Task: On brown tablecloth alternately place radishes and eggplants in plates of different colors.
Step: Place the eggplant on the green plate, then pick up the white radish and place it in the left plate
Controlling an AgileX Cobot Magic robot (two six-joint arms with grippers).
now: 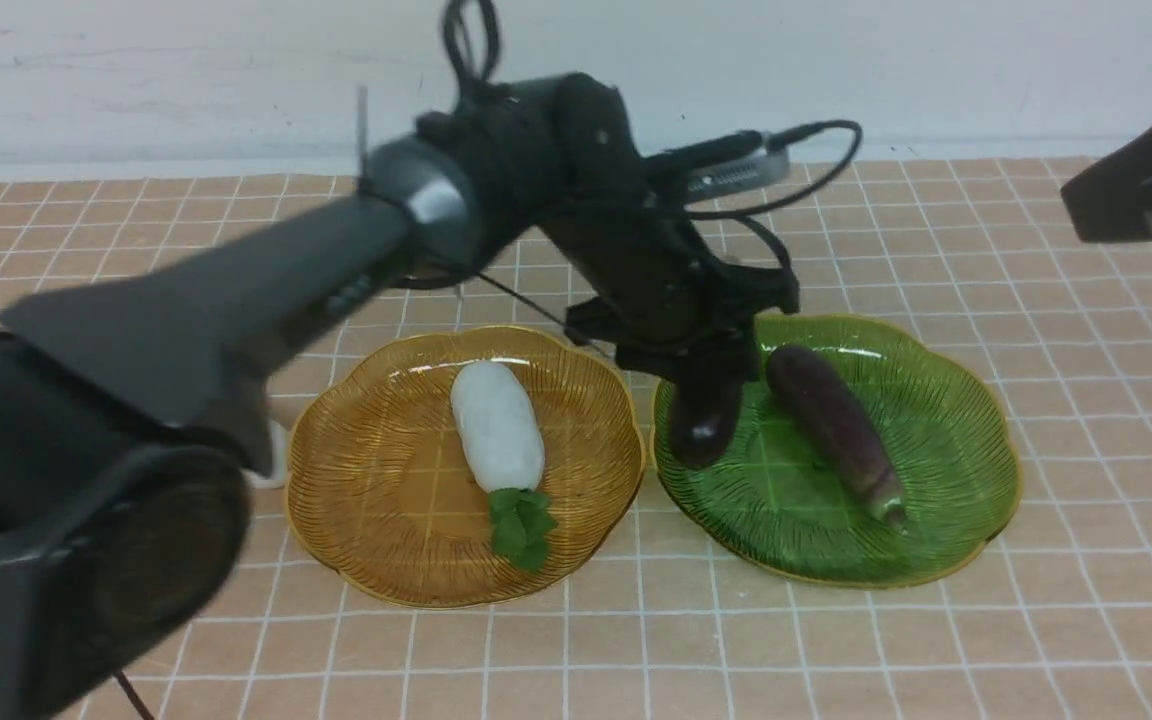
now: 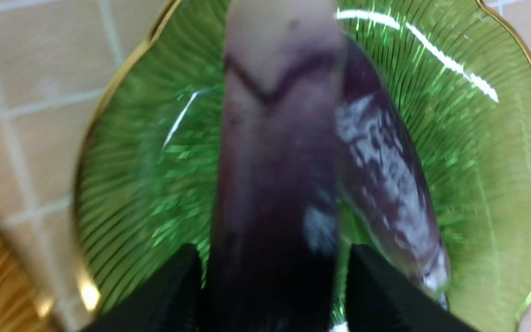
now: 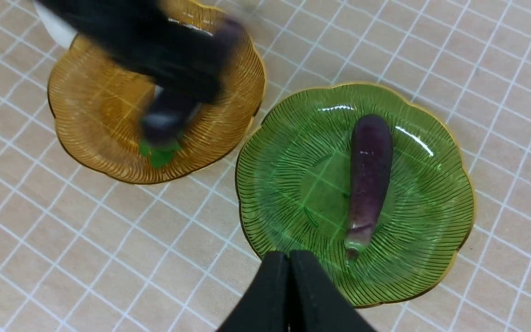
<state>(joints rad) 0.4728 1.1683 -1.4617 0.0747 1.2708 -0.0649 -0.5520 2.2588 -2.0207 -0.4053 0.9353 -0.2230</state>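
eggplant gripped over the green plate

grips the first eggplant (image 1: 701,430) with the left tool (image 1: 706,385), black fingers (image 2: 164,295) clamped on its two sides. hangs it nearly upright over the left part of the green plate (image 1: 936,520), rounded end down and close to the ribbed glass; cannot tell whether touching. finds a second eggplant (image 1: 836,430) already lying flat in the same plate, just beside the first eggplant, on a slant with its greenish stem tip toward the near rim. finds the first radish (image 1: 496,425) lying in the amber plate (image 1: 366,500), white body toward the far side, green leaves toward the near rim. finds a second radish (image 1: 279,455) on the brown tablecloth (image 1: 1086,400), just left of the amber plate and mostly hidden behind the left arm (image 1: 236,290). finds both plates side by side, rims nearly touching. holds the right tool (image 3: 290,295) raised at the far right, well apart from the plates, its fingers pressed together with nothing between them.
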